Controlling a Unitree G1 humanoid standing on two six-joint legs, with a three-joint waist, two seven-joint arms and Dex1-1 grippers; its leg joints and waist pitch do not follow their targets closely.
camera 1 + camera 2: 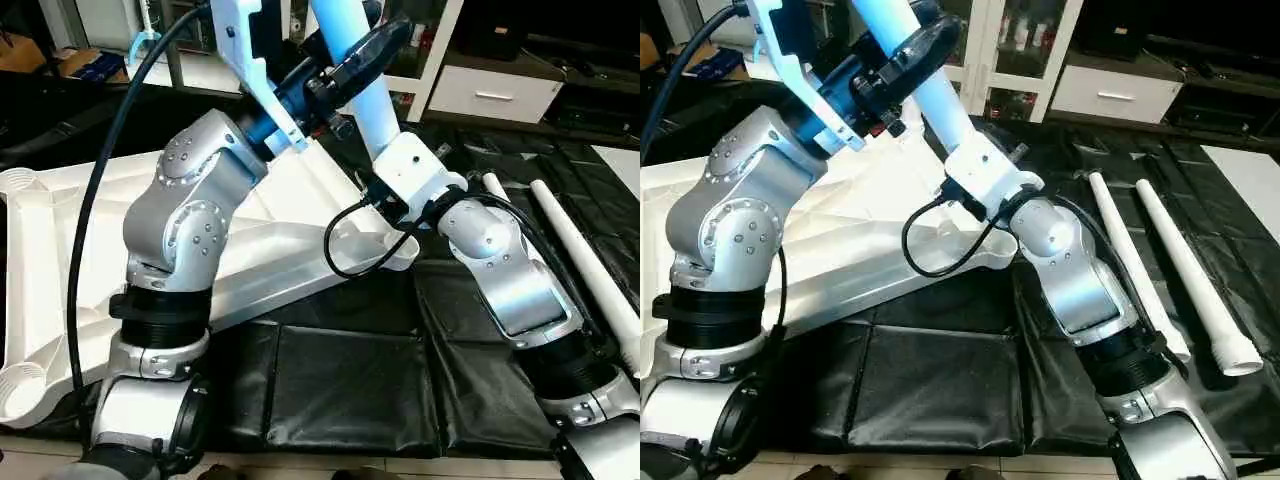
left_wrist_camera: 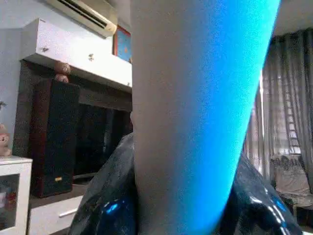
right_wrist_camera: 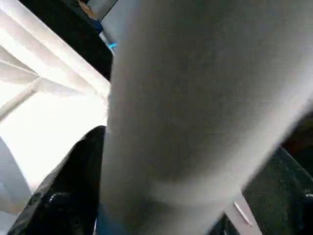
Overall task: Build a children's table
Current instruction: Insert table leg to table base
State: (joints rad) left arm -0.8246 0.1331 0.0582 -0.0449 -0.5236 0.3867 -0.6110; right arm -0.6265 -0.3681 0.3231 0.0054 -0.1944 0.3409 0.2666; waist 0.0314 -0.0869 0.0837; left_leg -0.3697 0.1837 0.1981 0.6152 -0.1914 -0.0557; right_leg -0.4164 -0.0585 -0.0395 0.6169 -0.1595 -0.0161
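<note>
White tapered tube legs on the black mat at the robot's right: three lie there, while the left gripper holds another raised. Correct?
Two white tapered tube legs lie on the black mat, not three; the right eye view shows it. The left gripper does hold another leg raised.

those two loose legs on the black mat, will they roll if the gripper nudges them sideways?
Probably. The two loose legs are smooth round tubes lying flat on the mat, so a side push should roll them. They taper, so expect a curved roll, not a straight one. They look stiff and hollow, likely light.
</note>
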